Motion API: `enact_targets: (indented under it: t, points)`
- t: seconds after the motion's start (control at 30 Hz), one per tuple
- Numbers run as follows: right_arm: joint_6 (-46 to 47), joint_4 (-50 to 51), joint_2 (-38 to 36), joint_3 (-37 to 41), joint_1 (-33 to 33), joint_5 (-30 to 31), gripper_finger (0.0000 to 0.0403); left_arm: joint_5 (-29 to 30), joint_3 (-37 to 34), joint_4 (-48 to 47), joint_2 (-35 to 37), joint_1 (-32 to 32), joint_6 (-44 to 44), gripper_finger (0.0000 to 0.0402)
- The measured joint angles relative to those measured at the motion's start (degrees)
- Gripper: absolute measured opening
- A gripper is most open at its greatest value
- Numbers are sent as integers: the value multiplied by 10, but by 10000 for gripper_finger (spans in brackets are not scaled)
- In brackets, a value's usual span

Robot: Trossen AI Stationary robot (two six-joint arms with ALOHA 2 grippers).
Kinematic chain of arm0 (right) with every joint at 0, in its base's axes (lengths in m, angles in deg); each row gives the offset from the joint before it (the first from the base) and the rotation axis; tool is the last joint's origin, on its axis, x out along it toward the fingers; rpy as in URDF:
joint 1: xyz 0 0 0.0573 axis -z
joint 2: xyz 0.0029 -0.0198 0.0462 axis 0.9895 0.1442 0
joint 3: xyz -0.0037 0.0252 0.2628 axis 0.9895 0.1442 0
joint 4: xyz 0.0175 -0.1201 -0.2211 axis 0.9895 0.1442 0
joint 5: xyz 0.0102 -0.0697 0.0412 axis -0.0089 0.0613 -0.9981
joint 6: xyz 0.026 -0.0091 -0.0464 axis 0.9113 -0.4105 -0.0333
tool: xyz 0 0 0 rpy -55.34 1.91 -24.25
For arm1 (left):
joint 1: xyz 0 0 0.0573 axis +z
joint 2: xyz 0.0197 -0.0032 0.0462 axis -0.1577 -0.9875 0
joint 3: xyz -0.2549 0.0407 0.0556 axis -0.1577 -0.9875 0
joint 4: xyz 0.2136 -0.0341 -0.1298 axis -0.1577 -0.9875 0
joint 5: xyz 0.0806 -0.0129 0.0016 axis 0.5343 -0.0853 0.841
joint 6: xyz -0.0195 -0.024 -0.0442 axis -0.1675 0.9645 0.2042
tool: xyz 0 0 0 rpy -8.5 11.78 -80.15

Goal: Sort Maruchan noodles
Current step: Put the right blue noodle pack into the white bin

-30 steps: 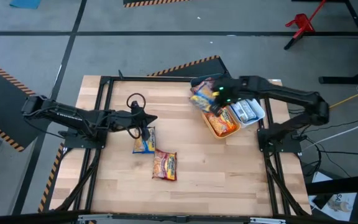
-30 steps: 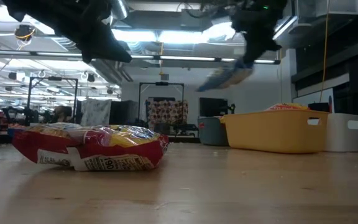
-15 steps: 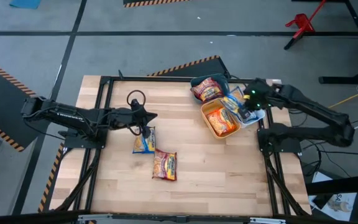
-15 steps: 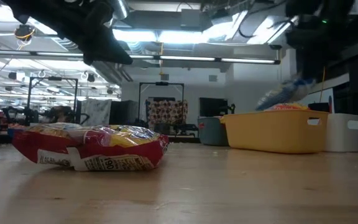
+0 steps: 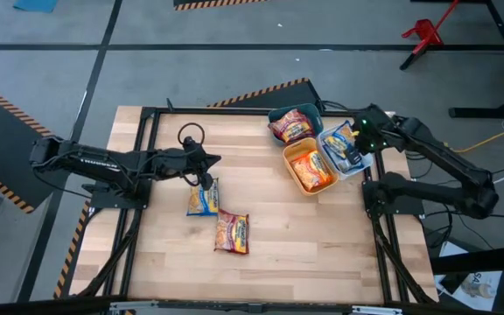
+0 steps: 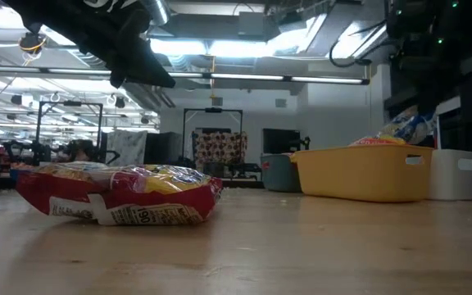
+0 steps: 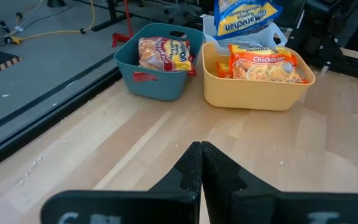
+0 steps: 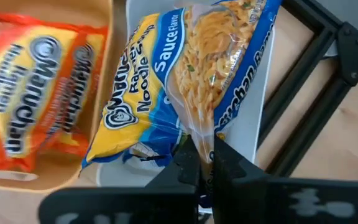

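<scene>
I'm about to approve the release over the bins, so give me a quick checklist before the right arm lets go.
1. Right gripper shut on the blue packet: ok.
2. Packet over the white bin, not the yellow bin: ok.
3. Packet low enough to drop cleanly: ok.
4. Yellow bin holds only orange packets: ok.
5. Left gripper shut, empty, away from the bins: ok.
6. Two packets left on the table, blue-and-yellow one and red one: not ok, unsorted.

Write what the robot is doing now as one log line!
right gripper: holding blue noodle packet over white bin | left gripper: shut, waiting
</scene>
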Motion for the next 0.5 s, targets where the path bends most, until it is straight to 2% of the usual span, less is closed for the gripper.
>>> enact_targets:
  t: [0.4, 0.5]
  points:
    - [-28, 0, 73, 0, 23, 6, 2, 0, 0, 0, 0, 0, 5, 0]
    - [-27, 3, 84, 0, 23, 17, 19, 0, 0, 0, 0, 0, 5, 0]
